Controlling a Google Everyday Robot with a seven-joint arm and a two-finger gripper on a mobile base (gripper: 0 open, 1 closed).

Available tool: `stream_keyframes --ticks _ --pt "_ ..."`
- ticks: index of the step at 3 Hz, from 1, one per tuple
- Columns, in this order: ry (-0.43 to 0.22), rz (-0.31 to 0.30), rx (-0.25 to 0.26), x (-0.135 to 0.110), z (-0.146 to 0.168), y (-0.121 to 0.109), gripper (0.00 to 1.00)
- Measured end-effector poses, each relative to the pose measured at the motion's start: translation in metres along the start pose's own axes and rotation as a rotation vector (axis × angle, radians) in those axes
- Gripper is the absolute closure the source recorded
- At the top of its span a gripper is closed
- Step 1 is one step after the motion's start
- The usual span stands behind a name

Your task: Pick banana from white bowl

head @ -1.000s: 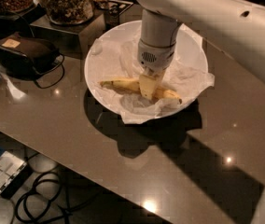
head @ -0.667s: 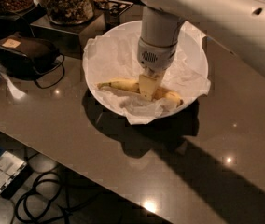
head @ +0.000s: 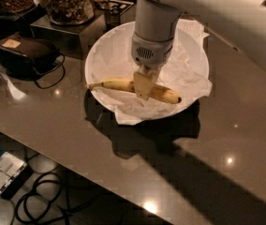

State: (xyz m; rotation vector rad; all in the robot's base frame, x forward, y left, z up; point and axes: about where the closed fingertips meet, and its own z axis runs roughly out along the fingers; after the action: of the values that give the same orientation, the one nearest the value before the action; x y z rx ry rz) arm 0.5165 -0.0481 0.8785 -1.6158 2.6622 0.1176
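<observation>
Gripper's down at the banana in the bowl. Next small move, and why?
Probably a short, slow lift straight up. The gripper sits at the middle of the banana, which it holds just off the paper in the white bowl; a small lift brings it further clear.

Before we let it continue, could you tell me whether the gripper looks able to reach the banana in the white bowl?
Yes: the gripper is down at the middle of the banana, which it already holds just off the paper in the white bowl, with nothing between them.
</observation>
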Motion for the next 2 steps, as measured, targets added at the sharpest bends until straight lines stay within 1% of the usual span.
stream_keyframes --ticks 1,2 --pt "0.014 -0.015 0.012 -0.0067 -0.0093 0.0077 1.0" --pt "0.032 -0.041 0.023 -0.0162 -0.0182 0.0166 1.0"
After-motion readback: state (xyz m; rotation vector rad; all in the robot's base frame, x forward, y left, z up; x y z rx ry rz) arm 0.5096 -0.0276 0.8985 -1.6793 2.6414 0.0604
